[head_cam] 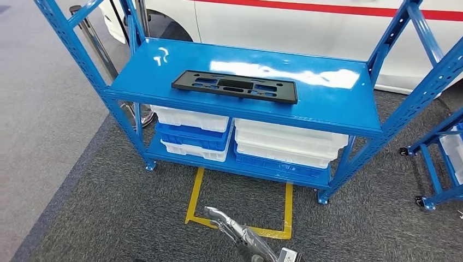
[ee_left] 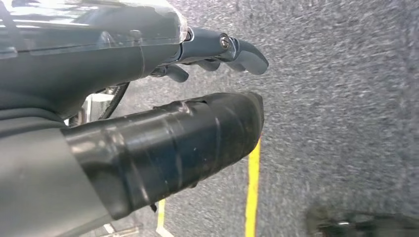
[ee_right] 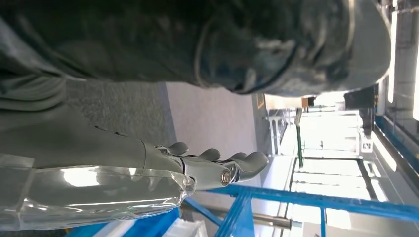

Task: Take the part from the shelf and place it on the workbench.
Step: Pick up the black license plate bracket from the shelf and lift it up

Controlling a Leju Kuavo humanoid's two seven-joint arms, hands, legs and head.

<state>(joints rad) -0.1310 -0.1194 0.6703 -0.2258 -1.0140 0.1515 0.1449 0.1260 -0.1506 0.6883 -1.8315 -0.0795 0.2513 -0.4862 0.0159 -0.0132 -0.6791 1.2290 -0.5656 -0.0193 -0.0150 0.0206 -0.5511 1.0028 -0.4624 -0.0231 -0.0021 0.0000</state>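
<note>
No text, label, brand or number can be read (distant signs are too blurred to be made out).

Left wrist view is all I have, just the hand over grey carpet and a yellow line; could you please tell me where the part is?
Observer: The black part lies flat on the top shelf of the blue rack, untouched.
Operator: Thank you. Is the right hand free?
Observer: Yes, the right hand holds nothing, and its fingers are apart.
Operator: And what sits under that top shelf?
Observer: Stacked white and blue trays on the lower shelf.
</note>
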